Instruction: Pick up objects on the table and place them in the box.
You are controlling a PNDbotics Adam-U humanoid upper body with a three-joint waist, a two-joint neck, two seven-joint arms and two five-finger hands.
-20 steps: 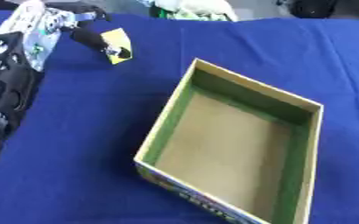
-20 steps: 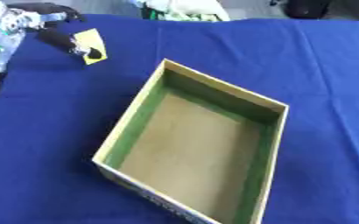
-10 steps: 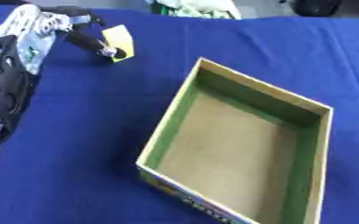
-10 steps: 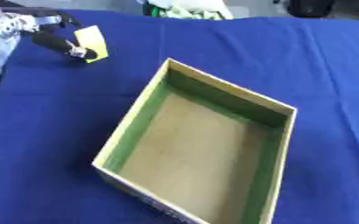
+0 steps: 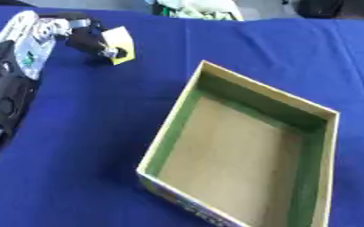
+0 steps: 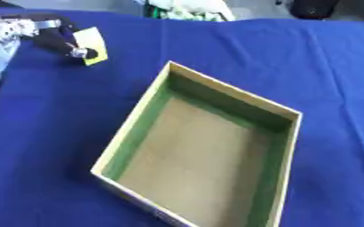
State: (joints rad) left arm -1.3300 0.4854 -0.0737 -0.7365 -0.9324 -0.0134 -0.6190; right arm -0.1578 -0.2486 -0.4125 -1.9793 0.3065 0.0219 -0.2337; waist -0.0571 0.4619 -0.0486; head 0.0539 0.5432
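Open box near right; left hand at far left with yellow item.
Shallow rectangular cardboard box (image 5: 243, 155), green inner walls, brown floor, near corner cut off by the frame, sits on blue tablecloth (image 5: 100, 133). Far left: black-and-silver left hand (image 5: 76, 35), fingers curled round a small flat yellow object (image 5: 121, 43), partly hidden and blurred. Pale clutter (image 6: 187, 9) at far edge, indistinct.

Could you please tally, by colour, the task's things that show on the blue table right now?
Yellow: 1, the small yellow object pinched in the left hand.
Green-lined: 1, the open box, nothing showing inside.
Total: 2.
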